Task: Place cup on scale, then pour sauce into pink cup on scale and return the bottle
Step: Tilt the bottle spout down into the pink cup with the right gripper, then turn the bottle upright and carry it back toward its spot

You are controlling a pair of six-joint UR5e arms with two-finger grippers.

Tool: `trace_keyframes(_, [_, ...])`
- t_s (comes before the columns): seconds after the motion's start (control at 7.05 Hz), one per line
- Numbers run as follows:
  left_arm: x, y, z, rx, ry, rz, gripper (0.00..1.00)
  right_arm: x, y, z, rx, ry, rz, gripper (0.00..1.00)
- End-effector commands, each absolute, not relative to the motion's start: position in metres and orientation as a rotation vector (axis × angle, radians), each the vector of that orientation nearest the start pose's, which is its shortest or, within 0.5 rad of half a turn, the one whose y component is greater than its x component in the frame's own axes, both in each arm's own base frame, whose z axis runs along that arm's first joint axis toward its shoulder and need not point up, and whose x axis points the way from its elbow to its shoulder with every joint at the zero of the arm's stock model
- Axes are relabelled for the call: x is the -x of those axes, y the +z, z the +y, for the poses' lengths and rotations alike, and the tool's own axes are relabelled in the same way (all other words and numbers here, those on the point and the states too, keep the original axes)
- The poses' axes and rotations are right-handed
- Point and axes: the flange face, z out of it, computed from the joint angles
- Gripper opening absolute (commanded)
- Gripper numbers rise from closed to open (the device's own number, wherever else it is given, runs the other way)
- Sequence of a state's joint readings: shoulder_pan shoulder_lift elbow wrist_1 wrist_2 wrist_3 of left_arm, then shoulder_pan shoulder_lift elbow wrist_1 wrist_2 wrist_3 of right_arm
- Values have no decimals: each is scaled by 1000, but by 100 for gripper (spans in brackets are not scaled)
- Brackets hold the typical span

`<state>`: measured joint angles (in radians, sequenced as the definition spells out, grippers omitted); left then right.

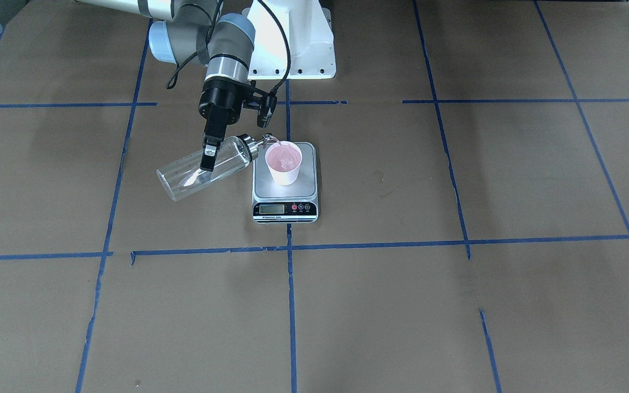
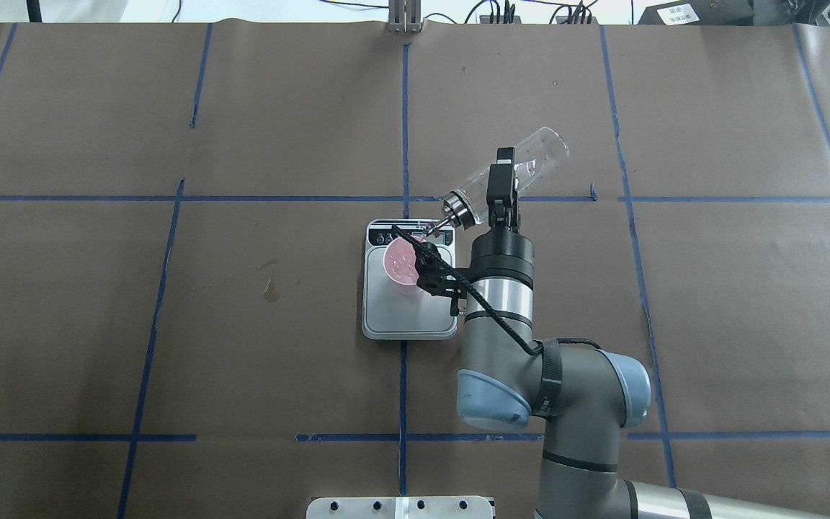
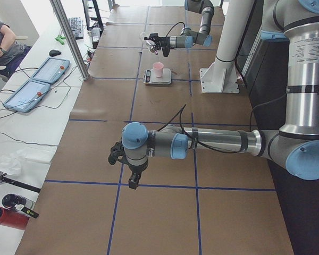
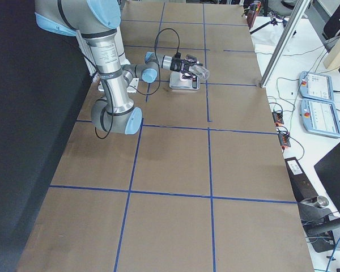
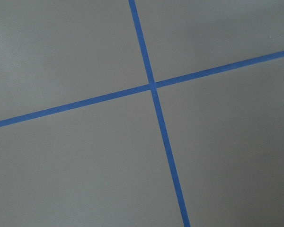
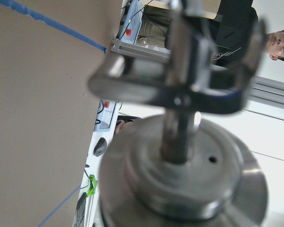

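over the scale point(image 1: 304, 185), near the middle of its steel plate, the pink cup point(image 1: 284, 164) stands upright. so the placing looks done, and the pour is the step in hand.

the right gripper point(image 1: 209, 157) has its jaws pinched on the glass bottle point(image 1: 183, 177) about midway along the barrel. one black finger point(image 1: 208, 155) lies across the near face of the glass and the other is hidden behind it. the bottle is held tilted, with its base out past the scale's edge on the robot's right and its silver cap point(image 1: 249, 145) toward the scale. the small spout point(image 1: 268, 138) sits just above the cup's rim on that same side. glints inside the cup suggest some sauce point(image 1: 282, 157) is already in, though the clear liquid is hard to tell apart and the scale's display is too small to read.

the next move, as i judge it, calls for holding this tilt only until enough is in. the wrist should then roll the bottle upright while the spout is above the cup, so no drip lands on the plate. after that the bottle can be carried clear of the scale and set down standing.

the left gripper point(image 3: 132, 179) hangs well apart from the scale over plain paper. i cannot tell how its jaws stand.
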<state>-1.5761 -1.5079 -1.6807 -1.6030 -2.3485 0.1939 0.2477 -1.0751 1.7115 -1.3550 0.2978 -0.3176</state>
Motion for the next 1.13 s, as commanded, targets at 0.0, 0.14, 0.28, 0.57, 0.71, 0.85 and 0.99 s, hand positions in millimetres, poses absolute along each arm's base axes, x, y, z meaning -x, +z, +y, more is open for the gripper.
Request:
trace_keyframes(0.0, [66,631,-470,-153,211,767,100,530,249,-368,-1306,-668,439,0])
trace_keyframes(0.14, [66,630,-470,-153,211,767,100,530,247,-368,-1317,-579,330,0])
trace_keyframes(0.28, [66,630,-470,-154,212,767,100,527,248,-367,-1316,-419,140,0])
trace_keyframes(0.57, [66,630,-470,-154,212,767,100,501,248,-355,-1247,-260,-196,0])
trace_keyframes(0.71, [66,630,-470,-154,212,767,100,490,251,-353,-1247,-213,-247,0])
trace_keyframes(0.85, [66,631,-470,-154,212,767,100,489,258,-350,-1220,-155,-339,0])
trace_keyframes(0.99, [66,631,-470,-154,210,767,100,486,268,-350,-1173,-86,-452,0])
